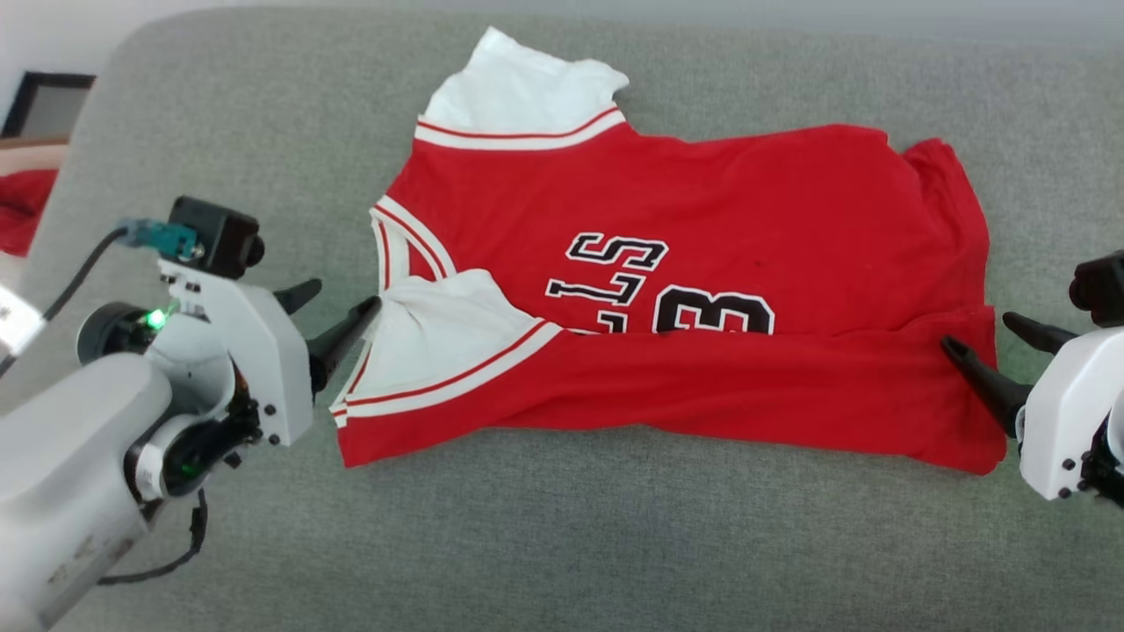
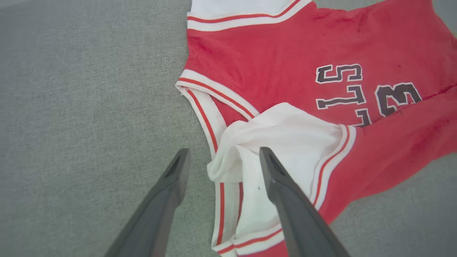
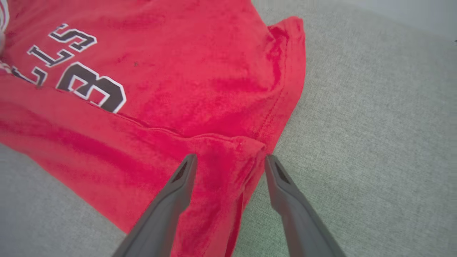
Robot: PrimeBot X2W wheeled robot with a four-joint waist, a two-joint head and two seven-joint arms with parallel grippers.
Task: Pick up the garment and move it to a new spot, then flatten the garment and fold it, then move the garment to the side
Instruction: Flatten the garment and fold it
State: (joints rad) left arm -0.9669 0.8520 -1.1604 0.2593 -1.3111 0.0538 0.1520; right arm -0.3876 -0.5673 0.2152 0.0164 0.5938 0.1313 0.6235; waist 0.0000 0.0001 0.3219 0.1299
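The garment (image 1: 702, 263), a red jersey with white panels and black lettering, lies spread on the grey cushion (image 1: 615, 544). Its near long edge is folded up over the lower part of the lettering. My left gripper (image 1: 338, 303) is open at the neck end; in the left wrist view the left gripper (image 2: 224, 153) straddles the bunched white panel (image 2: 285, 142) without closing on it. My right gripper (image 1: 982, 333) is open at the hem end. Seen from the right wrist, the right gripper (image 3: 230, 159) has the folded red hem corner (image 3: 228, 178) lying loose between its fingers.
A small red cloth (image 1: 22, 206) and a dark frame (image 1: 44, 96) sit beyond the cushion's far left edge. Bare grey cushion runs in front of the garment and on both sides of it.
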